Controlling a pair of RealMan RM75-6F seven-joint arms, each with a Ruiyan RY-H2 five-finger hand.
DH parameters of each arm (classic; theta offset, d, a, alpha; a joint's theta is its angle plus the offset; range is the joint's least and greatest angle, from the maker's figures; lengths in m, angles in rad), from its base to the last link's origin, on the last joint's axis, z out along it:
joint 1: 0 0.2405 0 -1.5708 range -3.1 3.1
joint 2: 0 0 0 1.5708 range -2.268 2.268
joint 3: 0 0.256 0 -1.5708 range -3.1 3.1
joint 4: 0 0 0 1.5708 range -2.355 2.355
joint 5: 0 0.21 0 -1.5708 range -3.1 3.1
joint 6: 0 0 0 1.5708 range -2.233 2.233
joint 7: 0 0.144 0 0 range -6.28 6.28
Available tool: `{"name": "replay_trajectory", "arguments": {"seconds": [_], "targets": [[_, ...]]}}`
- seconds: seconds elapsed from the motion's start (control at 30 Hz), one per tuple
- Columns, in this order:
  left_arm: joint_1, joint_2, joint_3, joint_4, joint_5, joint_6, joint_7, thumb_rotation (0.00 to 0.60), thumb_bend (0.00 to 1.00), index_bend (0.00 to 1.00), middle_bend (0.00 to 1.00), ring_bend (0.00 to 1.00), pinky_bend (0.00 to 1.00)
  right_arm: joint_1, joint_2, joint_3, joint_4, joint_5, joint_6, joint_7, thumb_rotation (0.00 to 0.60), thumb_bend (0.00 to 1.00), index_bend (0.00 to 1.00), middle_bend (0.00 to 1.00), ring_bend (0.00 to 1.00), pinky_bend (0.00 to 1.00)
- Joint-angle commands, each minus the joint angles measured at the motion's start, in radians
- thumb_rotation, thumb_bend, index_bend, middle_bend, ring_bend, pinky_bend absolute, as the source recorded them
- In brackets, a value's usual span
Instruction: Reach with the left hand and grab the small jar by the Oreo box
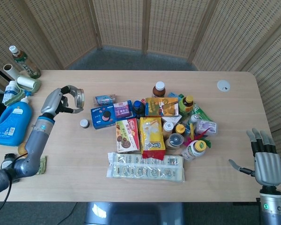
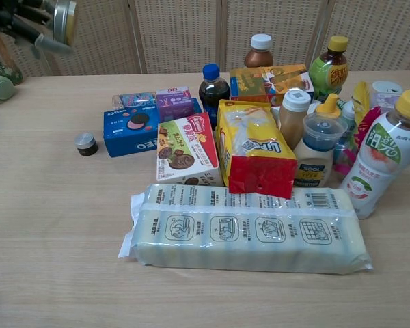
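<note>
My left hand (image 1: 58,102) is raised above the table's left side and grips a small round jar with a metal lid (image 1: 78,97), turned on its side. The chest view shows that hand (image 2: 24,20) and jar (image 2: 63,20) at the top left corner, well above the table. A second small dark jar with a silver lid (image 1: 84,123) (image 2: 86,143) stands on the table just left of the blue Oreo box (image 1: 103,117) (image 2: 131,128). My right hand (image 1: 264,161) hangs over the table's right front corner, fingers spread and holding nothing.
A crowd of snack boxes and bottles fills the table's middle, with a long clear pack of paper towels in front. A blue detergent jug (image 1: 13,123), a lint roller (image 1: 27,83) and bottles line the left edge.
</note>
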Motion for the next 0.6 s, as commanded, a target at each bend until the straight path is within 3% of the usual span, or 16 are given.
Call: {"name": "replay_trajectory", "arguments": {"seconds": [0.03,0.37,0.6], "targets": [[0.034,0.099,-0.041,-0.143,0.02,0.053,-0.03,0.6,0.15,0.46,0.5,0.87,0.55,-0.005,-0.01,-0.005,0.016,-0.008,0.01,0.024,0.341,0.15,0.0,0.0,0.0,0.0],[0.022,0.2,-0.091,-0.337,-0.036,0.121,-0.011,0.6,0.14,0.46,0.49,0.86,0.55,-0.026,-0.036,-0.02,0.083,-0.019,0.032,0.103,0.343,0.15,0.0,0.0,0.0,0.0],[0.009,0.217,-0.087,-0.359,-0.059,0.127,-0.022,0.6,0.13,0.46,0.49,0.86,0.54,-0.032,-0.033,-0.02,0.089,-0.023,0.04,0.114,0.345,0.15,0.0,0.0,0.0,0.0]]}}
